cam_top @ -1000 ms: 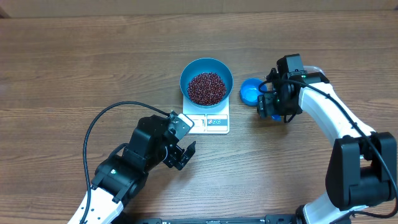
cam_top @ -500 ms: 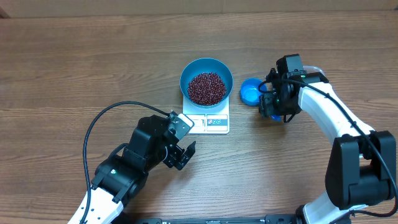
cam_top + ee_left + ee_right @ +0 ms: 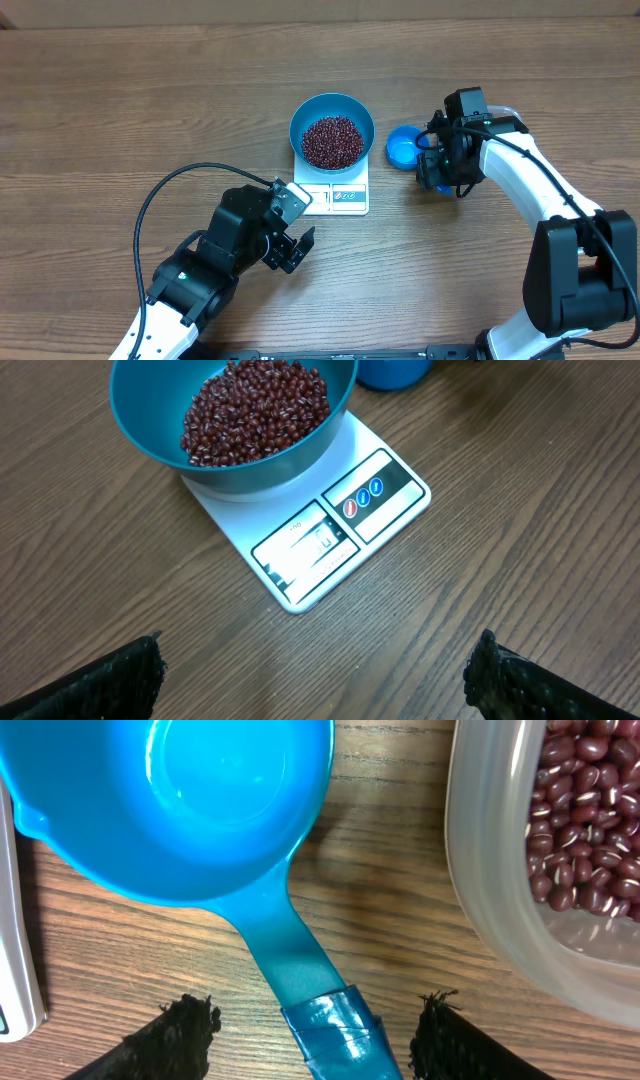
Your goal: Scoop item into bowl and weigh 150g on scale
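A brown wood-grain table (image 3: 100, 100) is spread across every view. Low at left, the left gripper (image 3: 292, 252) is held wide apart and empty, near the scale (image 3: 345, 196). On the scale is set the bowl (image 3: 298, 125) of beans (image 3: 332, 141). Just right, the scoop (image 3: 403, 146) is laid empty, its handle flanked by the parted, untouching right gripper (image 3: 315, 1025), with the clear tub (image 3: 500, 920) beside it.

Lying flat on wood-grain bench (image 3: 120, 110): small blue scoop (image 3: 200, 790), cup empty, handle end wrapped in blue tape (image 3: 335, 1030). Near it, not touching, rounded corner of clear plastic tub (image 3: 500, 910).
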Controlling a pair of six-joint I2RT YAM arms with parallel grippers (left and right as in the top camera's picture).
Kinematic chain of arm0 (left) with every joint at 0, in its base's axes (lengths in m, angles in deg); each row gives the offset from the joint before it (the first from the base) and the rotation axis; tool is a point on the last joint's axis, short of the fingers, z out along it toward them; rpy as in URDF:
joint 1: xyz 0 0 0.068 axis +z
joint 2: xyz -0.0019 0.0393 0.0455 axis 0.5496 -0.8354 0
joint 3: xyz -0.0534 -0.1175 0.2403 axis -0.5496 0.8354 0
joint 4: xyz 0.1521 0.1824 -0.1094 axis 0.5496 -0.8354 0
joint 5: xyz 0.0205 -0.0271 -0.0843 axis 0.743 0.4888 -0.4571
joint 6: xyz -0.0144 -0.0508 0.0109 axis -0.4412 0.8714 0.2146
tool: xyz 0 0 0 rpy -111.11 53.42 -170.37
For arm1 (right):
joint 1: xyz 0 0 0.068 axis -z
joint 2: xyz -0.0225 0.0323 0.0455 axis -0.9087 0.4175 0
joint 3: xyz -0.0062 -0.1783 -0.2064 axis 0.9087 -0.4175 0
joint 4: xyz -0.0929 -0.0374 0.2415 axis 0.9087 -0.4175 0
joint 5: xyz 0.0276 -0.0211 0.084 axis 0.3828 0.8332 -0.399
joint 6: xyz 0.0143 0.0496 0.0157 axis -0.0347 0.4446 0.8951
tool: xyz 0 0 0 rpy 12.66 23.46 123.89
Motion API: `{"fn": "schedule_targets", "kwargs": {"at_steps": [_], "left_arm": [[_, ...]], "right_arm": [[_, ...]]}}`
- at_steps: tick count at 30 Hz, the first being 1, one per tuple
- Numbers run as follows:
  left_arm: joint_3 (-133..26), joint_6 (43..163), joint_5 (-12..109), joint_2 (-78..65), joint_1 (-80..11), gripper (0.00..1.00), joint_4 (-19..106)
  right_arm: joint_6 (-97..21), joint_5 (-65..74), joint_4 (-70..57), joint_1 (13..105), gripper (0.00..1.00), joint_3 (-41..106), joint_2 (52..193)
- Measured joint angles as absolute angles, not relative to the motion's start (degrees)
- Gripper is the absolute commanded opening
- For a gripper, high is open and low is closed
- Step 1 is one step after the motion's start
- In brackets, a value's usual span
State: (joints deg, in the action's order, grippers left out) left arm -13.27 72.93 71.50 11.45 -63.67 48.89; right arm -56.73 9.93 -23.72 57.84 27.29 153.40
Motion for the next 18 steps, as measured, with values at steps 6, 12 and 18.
{"fn": "schedule_targets", "kwargs": {"at_steps": [6, 12, 18], "left_arm": [[-13.27, 72.91, 71.5, 11.45, -63.67, 1.0, 48.89], [-13.27, 72.91, 71.5, 11.45, -63.67, 1.0, 48.89], [-13.27, 72.93, 71.5, 11.45, -63.67, 0.99, 48.89]], "right_arm": [[-57.8, 9.74, -24.27, 57.84, 0.68, 27.29, 153.4], [-59.49, 9.3, -24.51, 57.84, 0.68, 27.29, 153.4], [-62.48, 8.45, -24.44, 57.84, 0.68, 27.29, 153.4]]}}
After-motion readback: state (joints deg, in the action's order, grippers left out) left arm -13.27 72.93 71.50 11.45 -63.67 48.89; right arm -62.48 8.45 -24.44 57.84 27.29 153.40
